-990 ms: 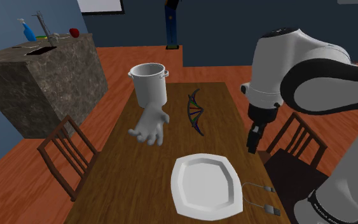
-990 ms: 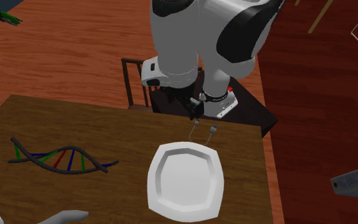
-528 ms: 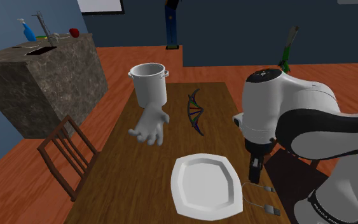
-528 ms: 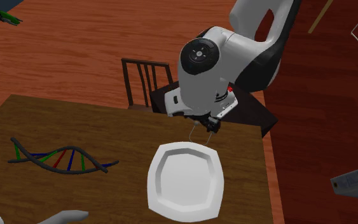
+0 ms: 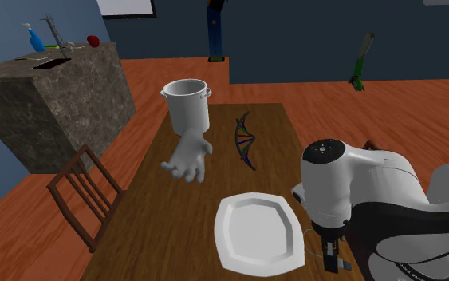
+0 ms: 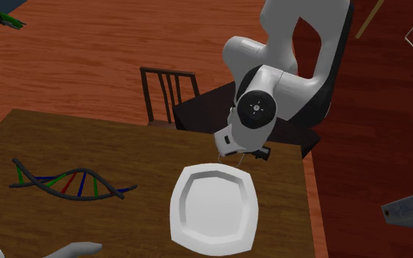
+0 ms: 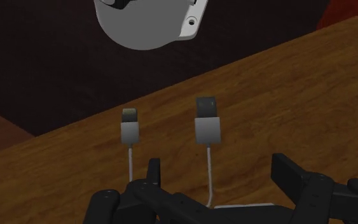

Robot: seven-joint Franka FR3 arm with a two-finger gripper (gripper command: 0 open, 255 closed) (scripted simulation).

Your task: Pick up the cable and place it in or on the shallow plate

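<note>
A thin white cable point(image 7: 208, 127) with two plugs lies on the wooden table point(image 7: 311, 108), near the edge by the stand. One plug is small and white, the other larger with a dark tip. My black gripper point(image 7: 219, 168) hangs open just above it. The wire of the larger plug runs between the fingers, which do not touch it. In the shoulder view the gripper point(image 5: 332, 254) is low beside the plug point(image 5: 343, 263), right of the white eight-sided shallow plate point(image 5: 258, 231). In the second exterior view the hand point(image 6: 250, 154) covers the plugs of the cable, just beyond the plate point(image 6: 213, 209).
A DNA helix model point(image 5: 245, 140), a white glove-like hand point(image 5: 188, 160) and a grey pot point(image 5: 188, 104) lie farther along the table. A wooden chair point(image 5: 87, 195) stands at the shoulder view's left. A dark chair point(image 6: 169, 91) stands near the stand.
The arm has folded down and swung toward the table's near edge, lowering the gripper from well above the table to just over the cable. The fingers stayed open.
</note>
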